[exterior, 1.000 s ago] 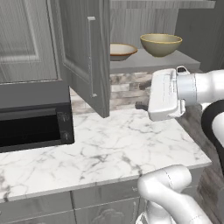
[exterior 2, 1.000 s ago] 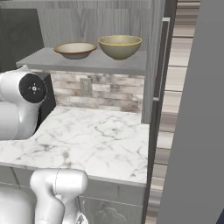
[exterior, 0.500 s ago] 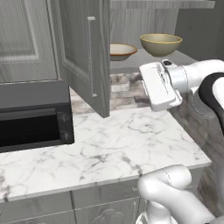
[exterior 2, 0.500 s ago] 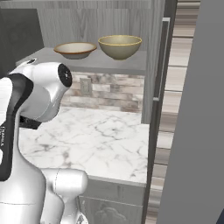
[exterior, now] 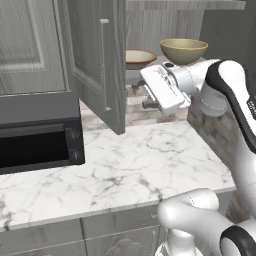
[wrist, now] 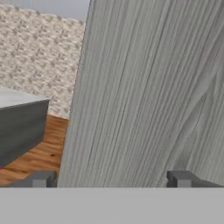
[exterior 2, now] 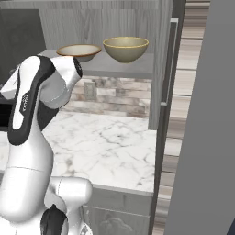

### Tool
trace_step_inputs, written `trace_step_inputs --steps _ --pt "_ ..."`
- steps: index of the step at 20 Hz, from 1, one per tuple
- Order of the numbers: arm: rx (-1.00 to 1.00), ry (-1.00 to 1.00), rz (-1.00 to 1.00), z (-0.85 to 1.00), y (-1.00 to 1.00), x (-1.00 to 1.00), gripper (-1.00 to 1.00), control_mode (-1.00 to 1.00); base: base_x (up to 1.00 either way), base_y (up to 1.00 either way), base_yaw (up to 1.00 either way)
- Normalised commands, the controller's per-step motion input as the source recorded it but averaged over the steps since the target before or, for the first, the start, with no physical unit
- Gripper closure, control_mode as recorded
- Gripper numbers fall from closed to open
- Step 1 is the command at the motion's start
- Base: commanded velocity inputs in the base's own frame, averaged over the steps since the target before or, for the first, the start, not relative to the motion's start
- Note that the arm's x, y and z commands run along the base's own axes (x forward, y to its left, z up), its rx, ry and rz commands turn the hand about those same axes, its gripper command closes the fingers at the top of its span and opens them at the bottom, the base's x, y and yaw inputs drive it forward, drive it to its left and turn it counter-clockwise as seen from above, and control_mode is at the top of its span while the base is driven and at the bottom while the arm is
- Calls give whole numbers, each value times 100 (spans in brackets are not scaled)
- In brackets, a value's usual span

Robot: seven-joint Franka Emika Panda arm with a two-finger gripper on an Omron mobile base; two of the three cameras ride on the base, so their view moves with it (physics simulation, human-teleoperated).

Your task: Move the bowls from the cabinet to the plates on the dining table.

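Observation:
Two bowls stand on the grey shelf [exterior 2: 120, 69] of the open cabinet: a shallow cream-white one [exterior: 137, 57] [exterior 2: 78, 50] with a brown rim and a deeper olive-tan one [exterior: 183, 50] [exterior 2: 126, 47] to its right. My gripper [exterior: 148, 93] [wrist: 111, 179] hangs just below and in front of the shelf, under the shallow bowl, turned toward the cabinet's open left door [exterior: 100, 65]. Its fingers stand wide open with nothing between them, and the hand view faces that door's wood grain [wrist: 148, 96] from close up. In the right base view my own arm hides the gripper. The plates and the dining table are out of view.
Below the cabinet runs a marble counter [exterior: 150, 160] with a black microwave [exterior: 35, 135] at its left. The cabinet's right door [exterior 2: 168, 69] stands open edge-on. A stone-tile backsplash [exterior 2: 114, 94] closes the back.
The hand has swung left and slightly up, tilting but still facing the open left door. The bowls have not moved and the jaws have stayed open.

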Motion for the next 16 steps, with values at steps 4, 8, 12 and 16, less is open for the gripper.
trace_step_inputs --steps 4,8,12,16 --pt "0 -1 9 0 36 29 -100 -100 0 0 0" --pt "-1 -3 5 0 47 18 -100 -100 0 0 0" --pt "-2 -4 2 -1 46 14 -100 -100 0 0 0" --pt "-1 -4 2 0 39 19 -100 -100 0 0 0"
